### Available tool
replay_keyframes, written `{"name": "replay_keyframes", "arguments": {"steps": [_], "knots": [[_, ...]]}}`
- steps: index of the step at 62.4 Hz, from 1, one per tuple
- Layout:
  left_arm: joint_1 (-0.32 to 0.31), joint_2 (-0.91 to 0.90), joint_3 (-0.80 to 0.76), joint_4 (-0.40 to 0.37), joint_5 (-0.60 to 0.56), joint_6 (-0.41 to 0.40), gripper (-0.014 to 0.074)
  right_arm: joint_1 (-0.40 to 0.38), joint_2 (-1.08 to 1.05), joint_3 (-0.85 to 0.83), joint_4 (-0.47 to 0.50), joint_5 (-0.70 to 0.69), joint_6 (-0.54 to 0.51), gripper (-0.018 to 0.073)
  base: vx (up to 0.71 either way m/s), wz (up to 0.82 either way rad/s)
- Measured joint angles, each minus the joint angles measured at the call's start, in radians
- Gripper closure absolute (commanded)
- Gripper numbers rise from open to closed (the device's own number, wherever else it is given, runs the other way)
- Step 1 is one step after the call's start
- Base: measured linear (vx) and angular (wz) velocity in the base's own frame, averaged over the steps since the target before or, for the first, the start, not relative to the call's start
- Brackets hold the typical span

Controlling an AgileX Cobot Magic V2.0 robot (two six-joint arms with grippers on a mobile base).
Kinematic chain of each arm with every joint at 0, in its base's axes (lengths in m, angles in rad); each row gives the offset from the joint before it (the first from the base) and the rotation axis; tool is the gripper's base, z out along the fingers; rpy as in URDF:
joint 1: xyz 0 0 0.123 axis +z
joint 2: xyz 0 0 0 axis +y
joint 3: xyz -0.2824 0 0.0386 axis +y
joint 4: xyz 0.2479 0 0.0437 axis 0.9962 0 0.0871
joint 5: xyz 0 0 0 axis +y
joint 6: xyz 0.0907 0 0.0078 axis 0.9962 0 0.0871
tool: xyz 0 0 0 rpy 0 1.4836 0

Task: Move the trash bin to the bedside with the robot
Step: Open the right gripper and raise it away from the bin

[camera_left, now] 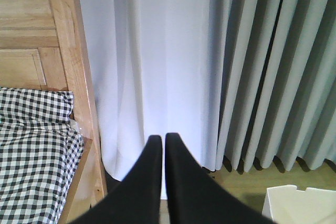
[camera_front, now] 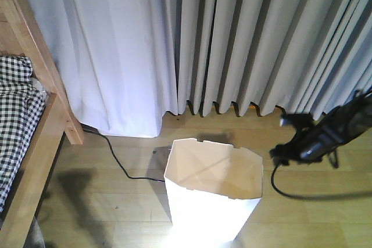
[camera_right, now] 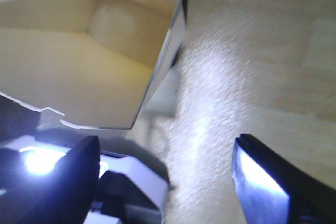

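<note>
The white trash bin [camera_front: 212,193] stands upright on the wooden floor, its angular rim open and its inside cream. The bed's wooden frame [camera_front: 40,143] and checked bedding [camera_front: 17,114] are at the left, a short gap from the bin. My right gripper [camera_front: 282,139] hovers just right of the bin's rim. In the right wrist view it [camera_right: 165,153] is open with only floor between its fingers, and the bin [camera_right: 79,56] lies up and left of it. My left gripper [camera_left: 161,139] is shut on nothing, pointing at the curtain beside the bed [camera_left: 37,150]. A corner of the bin [camera_left: 302,205] shows at lower right.
Pale curtains [camera_front: 232,39] hang to the floor behind the bin. A loose black cable [camera_front: 119,164] runs across the floor from under the curtain toward the bin. Another black cable [camera_front: 302,193] loops under my right arm. The bed's slanted wooden post [camera_front: 43,56] leans at the left.
</note>
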Motion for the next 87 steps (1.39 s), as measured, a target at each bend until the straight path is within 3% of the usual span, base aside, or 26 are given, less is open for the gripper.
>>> {"name": "replay_keyframes", "arguments": {"steps": [15, 39, 50, 59, 73, 87], "knots": [[0.000, 0.000, 0.000, 0.000, 0.000, 0.000, 0.0602, 0.000, -0.495, 0.238, -0.010, -0.074, -0.007, 0.0041, 0.00, 0.00], [0.000, 0.000, 0.000, 0.000, 0.000, 0.000, 0.0602, 0.000, -1.241, 0.469, -0.010, -0.034, 0.003, 0.0041, 0.00, 0.00], [0.000, 0.000, 0.000, 0.000, 0.000, 0.000, 0.0602, 0.002, -1.479, 0.508, 0.073, 0.013, 0.017, 0.0041, 0.00, 0.00], [0.000, 0.000, 0.000, 0.000, 0.000, 0.000, 0.0602, 0.049, -1.685, 0.558, 0.083, 0.016, 0.011, 0.0041, 0.00, 0.01], [0.000, 0.000, 0.000, 0.000, 0.000, 0.000, 0.0602, 0.115, -1.938, 0.721, 0.099, -0.099, 0.011, 0.0041, 0.00, 0.00], [0.000, 0.000, 0.000, 0.000, 0.000, 0.000, 0.0602, 0.134, -2.108, 0.857, 0.198, -0.195, 0.011, 0.0041, 0.00, 0.00]]}}
